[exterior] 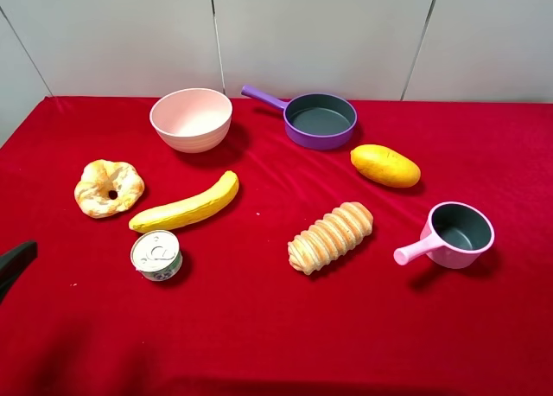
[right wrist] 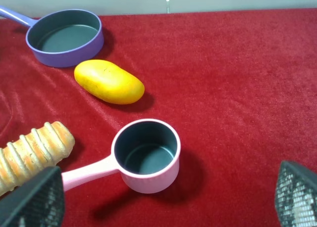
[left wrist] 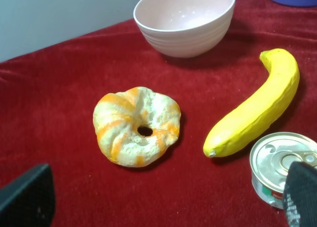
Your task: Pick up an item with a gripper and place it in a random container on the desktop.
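Desk (exterior: 259, 327) covered in red cloth, carrying eight loose items, one of each kind. Containers, three: one purple pan (exterior: 320, 119) with dark grey inside and long handle on the bowl side, at the far middle; one pale pink bowl (exterior: 191, 119), left of the pan; one pink saucepan (exterior: 458, 233), upright at the near right. Food pieces, four: one yellow-orange mango (exterior: 385, 165), one banana (exterior: 186, 207), one ribbed loaf (exterior: 331, 237), one ring-shaped bun (exterior: 108, 188). Tins, one: can (exterior: 156, 255) with pull-tab lid, standing just beside the banana's near end. Mango lying on its side on the cloth, near the purple pan but apart from it, between pan and saucepan, untouched by either arm. Left fingers (left wrist: 27, 197), two, spread wide near the desk's left edge, gripping nothing, bun ahead and can close beside one finger. Right fingers (right wrist: 34, 197), two, likewise spread wide, gripping nothing, saucepan ahead in line with the gap, mango beyond it.
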Robot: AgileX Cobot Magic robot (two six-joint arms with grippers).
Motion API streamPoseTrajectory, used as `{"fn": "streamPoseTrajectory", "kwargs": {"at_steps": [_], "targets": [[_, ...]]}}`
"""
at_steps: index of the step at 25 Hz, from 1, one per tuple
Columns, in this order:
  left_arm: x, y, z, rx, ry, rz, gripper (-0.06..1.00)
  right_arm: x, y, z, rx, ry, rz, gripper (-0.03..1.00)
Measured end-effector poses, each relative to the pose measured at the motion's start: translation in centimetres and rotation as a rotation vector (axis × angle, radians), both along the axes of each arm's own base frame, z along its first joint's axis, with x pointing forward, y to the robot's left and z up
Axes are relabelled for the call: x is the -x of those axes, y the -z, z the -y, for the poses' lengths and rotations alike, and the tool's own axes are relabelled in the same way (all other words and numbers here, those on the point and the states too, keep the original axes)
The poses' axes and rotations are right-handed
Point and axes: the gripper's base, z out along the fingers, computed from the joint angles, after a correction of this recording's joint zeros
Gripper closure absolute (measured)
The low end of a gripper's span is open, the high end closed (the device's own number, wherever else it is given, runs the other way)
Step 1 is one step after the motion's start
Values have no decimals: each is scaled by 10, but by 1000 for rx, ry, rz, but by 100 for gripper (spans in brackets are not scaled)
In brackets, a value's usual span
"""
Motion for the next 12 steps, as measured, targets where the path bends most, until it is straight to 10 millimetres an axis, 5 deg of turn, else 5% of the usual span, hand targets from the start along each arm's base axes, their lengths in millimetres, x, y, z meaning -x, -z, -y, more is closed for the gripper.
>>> {"fn": "streamPoseTrajectory", "kwargs": {"at_steps": [12], "targets": [[0, 0, 0, 0, 0, 0, 4, 0, 0, 0, 0, 0, 0, 33]]}}
